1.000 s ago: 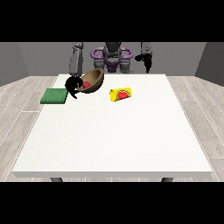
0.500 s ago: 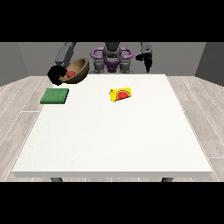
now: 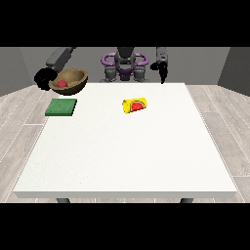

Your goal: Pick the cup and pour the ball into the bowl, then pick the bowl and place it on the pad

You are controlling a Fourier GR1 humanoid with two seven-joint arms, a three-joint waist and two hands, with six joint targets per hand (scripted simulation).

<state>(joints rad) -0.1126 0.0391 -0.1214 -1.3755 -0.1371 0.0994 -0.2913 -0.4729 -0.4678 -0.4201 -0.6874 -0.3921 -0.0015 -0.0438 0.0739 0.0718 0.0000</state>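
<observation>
At the view's left, the hand at the view's left (image 3: 45, 76) holds the wooden bowl (image 3: 71, 81) in the air, above and a little behind the counter's far left corner. It is clamped on the bowl's rim at the left side; how each finger lies I cannot tell. The bowl leans a little toward the camera, and the red ball (image 3: 61, 84) lies inside it, so the pouring looks already done.

Just below, the green pad (image 3: 61, 107) lies flat on the counter (image 3: 127, 161) near its left edge, in the far part. The bowl hangs above and behind the pad, not touching it.

The step in hand, as I judge, is to place the bowl on the pad. To do it well, the hand should bring the bowl forward over the pad's middle, make it level so the ball stays in, lower it slowly, and let go only when the bottom rests.

Near the middle of the far part lies the yellow cup (image 3: 135, 105) on its side. At the view's right, the hand at the view's right (image 3: 161, 70) hangs behind the far edge, holding nothing; whether its fingers are apart I cannot tell.
</observation>
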